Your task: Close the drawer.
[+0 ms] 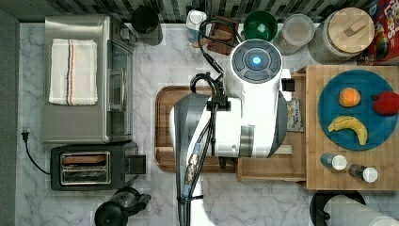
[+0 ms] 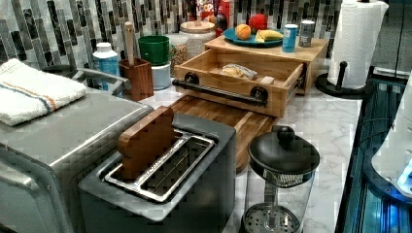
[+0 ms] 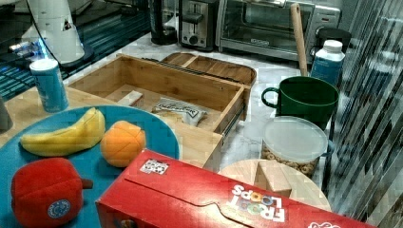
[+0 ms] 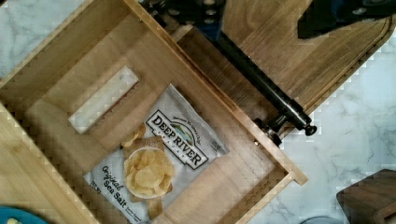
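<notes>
Shallow light bamboo drawer (image 2: 238, 80) pulled fully out over brown tray (image 2: 228, 119), chip bag (image 4: 161, 156) inside. Gripper (image 4: 261, 14) above black bar handle (image 4: 268, 91) (finger spread: cannot tell, dark parts probably fingers). Risk: off-centre push skews drawer, jams slides.

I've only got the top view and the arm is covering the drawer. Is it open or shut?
Observer: Open. In the left view the drawer is pulled well out and its inside shows.
Operator: Is anything in it sticking up that could catch?
Observer: No. A chip bag and a small pale block lie flat on its floor, below the walls.
Operator: Where's the handle?
Observer: The black bar handle runs across the drawer's front, over the brown tray.
</notes>
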Motion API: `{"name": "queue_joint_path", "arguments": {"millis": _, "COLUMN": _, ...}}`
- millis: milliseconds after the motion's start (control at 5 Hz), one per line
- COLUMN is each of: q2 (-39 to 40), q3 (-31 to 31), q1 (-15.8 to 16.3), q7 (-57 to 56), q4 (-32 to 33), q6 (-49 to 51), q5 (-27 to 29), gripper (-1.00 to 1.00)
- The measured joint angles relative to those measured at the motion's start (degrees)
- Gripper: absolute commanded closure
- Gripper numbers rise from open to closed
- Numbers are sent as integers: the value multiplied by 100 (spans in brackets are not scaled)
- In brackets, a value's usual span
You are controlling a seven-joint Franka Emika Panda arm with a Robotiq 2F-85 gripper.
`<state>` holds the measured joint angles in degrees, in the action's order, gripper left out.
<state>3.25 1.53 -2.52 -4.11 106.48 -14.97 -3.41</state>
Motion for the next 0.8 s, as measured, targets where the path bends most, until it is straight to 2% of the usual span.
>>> {"name": "queue_joint_path", "arguments": {"millis": 400, "q2": 1, "q3": 3, "q1": -13, "q7": -11, "q4": 101, "q6": -18, "q5": 0, "gripper": 100}}
{"name": "queue_joint_path", "arguments": {"millis": 600, "q2": 39, "q3": 19, "q1": -24, "q7": -10, "q4": 140, "q6": -45, "q5": -36, "gripper": -100}}
{"name": "queue_joint_path", "arguments": {"millis": 800, "q2": 53, "q3": -34, "q1": -115, "q7": -10, "q4": 190, "q6": -48, "q5": -17, "gripper": -100}}
